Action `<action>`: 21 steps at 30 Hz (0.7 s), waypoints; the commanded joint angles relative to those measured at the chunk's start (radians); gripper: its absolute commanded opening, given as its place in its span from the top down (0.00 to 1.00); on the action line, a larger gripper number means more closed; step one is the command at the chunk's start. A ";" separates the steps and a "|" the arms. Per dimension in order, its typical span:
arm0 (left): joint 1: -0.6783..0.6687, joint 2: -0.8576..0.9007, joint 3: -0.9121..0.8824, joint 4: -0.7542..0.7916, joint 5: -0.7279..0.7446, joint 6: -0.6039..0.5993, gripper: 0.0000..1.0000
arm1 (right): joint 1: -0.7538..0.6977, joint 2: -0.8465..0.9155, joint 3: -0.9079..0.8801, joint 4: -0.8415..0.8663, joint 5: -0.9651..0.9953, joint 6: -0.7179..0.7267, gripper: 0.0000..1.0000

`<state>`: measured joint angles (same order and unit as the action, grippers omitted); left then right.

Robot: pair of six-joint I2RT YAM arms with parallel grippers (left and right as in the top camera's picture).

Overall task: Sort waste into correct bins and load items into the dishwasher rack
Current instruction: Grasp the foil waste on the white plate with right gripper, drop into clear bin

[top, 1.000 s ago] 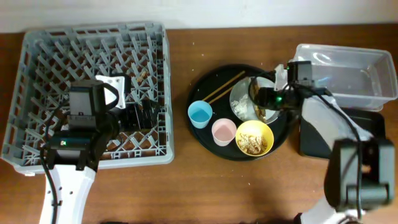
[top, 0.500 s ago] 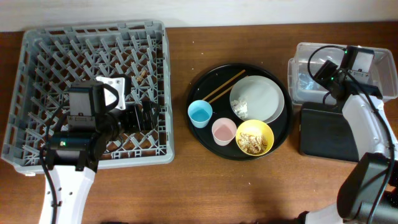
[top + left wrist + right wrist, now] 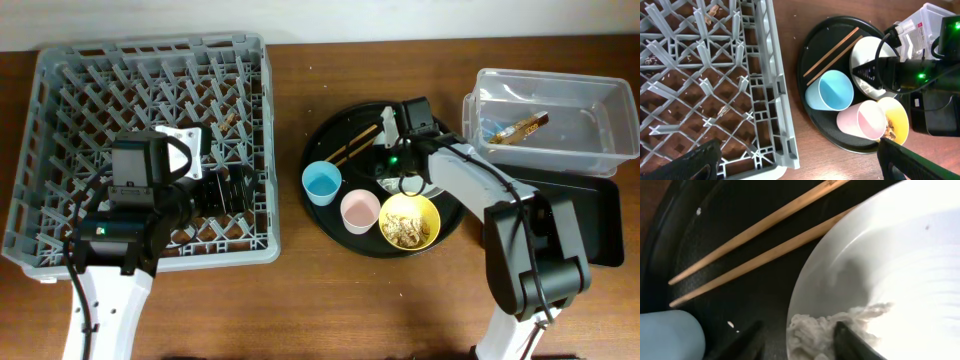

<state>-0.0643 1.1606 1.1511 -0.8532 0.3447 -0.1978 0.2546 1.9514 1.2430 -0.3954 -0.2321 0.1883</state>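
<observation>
The grey dishwasher rack (image 3: pixel 60 120) fills the left. My left gripper (image 3: pixel 225 187) hangs open and empty over its front right part; in the left wrist view (image 3: pixel 800 165) the rack corner lies between the fingers. The light-blue cup (image 3: pixel 321 183), pink cup (image 3: pixel 360 211), yellow bowl (image 3: pixel 409 221) with food scraps and the chopsticks (image 3: pixel 360 140) sit on the round black tray (image 3: pixel 325 145). My right gripper (image 3: pixel 800 342) is closing, its fingers either side of a white tissue wad (image 3: pixel 812 330) on the white plate (image 3: pixel 900 270). The brown-gold wrapper (image 3: pixel 520 127) lies in the clear tub (image 3: pixel 600 100).
The shallow black tray (image 3: pixel 600 210) lies in front of the clear tub at the right, partly hidden by my right arm. Crumbs and small scraps lie on the rack floor (image 3: pixel 715 10). Bare wooden table (image 3: pixel 300 300) shows between the rack and the round tray and along the front.
My right gripper carried the wrapper from the plate to the clear tub, let it go there, and came back down to the plate's left edge around the tissue. The left arm has not moved.
</observation>
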 commanded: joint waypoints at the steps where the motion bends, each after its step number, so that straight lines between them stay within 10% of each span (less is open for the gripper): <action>1: 0.002 -0.003 0.013 -0.001 0.015 0.009 0.01 | -0.032 -0.031 0.012 -0.030 0.007 0.003 0.96; 7: 0.002 -0.003 0.013 -0.001 0.014 0.010 0.01 | -0.222 -0.296 0.117 -0.185 -0.097 0.006 0.96; 12: 0.002 -0.003 0.013 -0.001 0.015 0.009 0.01 | -0.478 -0.294 0.117 -0.072 0.264 0.124 0.96; 13: 0.002 -0.003 0.013 -0.001 0.015 0.009 0.01 | -0.517 -0.229 0.117 -0.023 0.235 0.110 0.84; 14: 0.002 -0.003 0.013 -0.001 0.015 0.009 0.01 | -0.534 -0.203 0.117 0.000 0.089 0.035 0.30; 16: 0.002 -0.003 0.013 -0.002 0.015 0.009 0.01 | -0.536 -0.250 0.117 -0.015 -0.096 0.026 0.06; 21: 0.002 -0.005 0.013 0.032 0.184 0.046 0.01 | -0.482 -0.509 0.117 -0.422 -0.445 -0.003 0.41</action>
<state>-0.0639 1.1606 1.1519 -0.8555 0.3870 -0.1852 -0.2806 1.5490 1.3586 -0.6811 -0.5220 0.2256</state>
